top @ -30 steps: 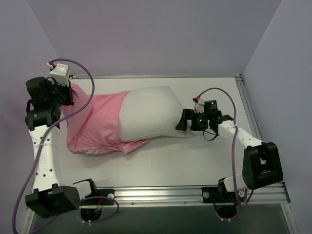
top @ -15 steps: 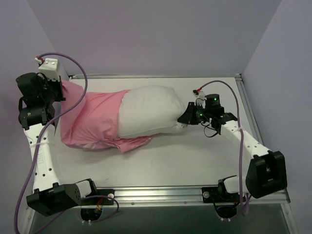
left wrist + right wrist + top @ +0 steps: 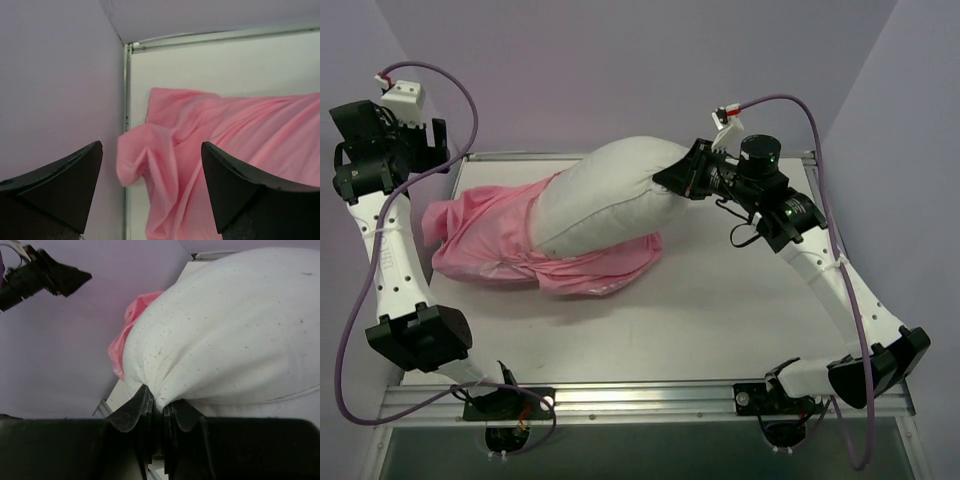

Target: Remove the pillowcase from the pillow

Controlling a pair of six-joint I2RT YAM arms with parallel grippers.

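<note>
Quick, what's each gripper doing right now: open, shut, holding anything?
Left gripper: open, holding nothing, not touching the pillowcase.
Right gripper: shut on a corner of the pillow.

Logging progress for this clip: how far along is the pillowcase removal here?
Done: most of the pillow lies bare outside the pillowcase. In hand: the right gripper is shut on the pillow's bare corner, lifted off the table; the left gripper is open, holding nothing. Left: the pillow's other end sits inside the pink fabric, so it is not free.
</note>
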